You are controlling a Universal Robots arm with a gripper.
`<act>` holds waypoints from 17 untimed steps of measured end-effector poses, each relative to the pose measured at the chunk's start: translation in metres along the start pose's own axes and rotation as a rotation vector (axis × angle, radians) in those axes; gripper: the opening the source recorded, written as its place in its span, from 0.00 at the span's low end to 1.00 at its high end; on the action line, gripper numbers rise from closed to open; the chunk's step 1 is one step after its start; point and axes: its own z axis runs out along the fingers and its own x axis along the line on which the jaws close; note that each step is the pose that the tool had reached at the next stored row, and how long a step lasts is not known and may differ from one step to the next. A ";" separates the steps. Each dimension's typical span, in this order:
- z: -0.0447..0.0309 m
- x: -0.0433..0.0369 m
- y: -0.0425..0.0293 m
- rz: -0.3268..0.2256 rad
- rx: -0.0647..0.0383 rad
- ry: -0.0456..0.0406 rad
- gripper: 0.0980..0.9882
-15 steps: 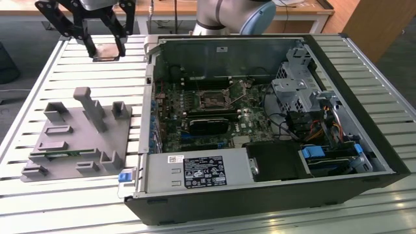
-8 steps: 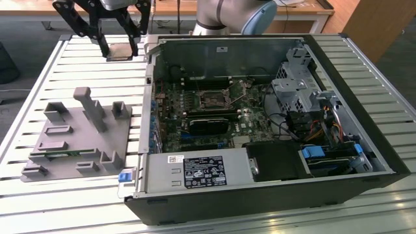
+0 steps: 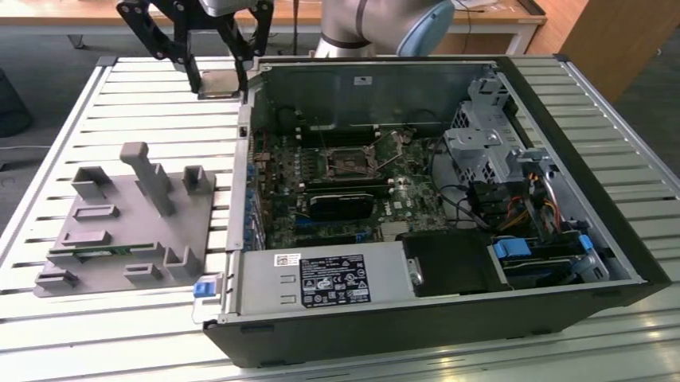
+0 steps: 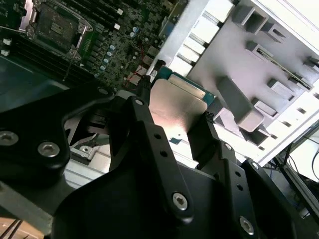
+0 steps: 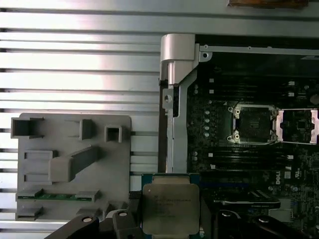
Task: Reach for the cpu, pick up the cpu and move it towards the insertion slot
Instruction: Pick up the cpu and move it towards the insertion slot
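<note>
Gripper [image 3: 221, 82] closed on cpu [image 3: 221, 83], clamped at opposite edges, lifted clear of grey fixture [image 3: 107, 239], near the case's outer wall. Insertion slot [image 3: 348, 160] open on motherboard [image 3: 409, 203]. Judgement: keep chip level, clear case wall [image 5: 175, 99], align edges with socket frame.

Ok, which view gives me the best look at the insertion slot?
The first wrist view: the insertion slot faces the camera squarely, frame open. The exterior view shows it small inside the case; the second wrist view catches it obliquely.
</note>
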 end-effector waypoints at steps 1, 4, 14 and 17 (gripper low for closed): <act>0.0001 -0.0030 0.0000 0.000 0.000 0.0000 0.50; 0.0002 -0.0112 0.0000 0.000 0.000 -0.0001 0.50; 0.0004 -0.0365 -0.0001 0.000 0.000 0.0000 0.50; 0.0005 -0.0430 -0.0002 0.000 0.000 0.0000 0.50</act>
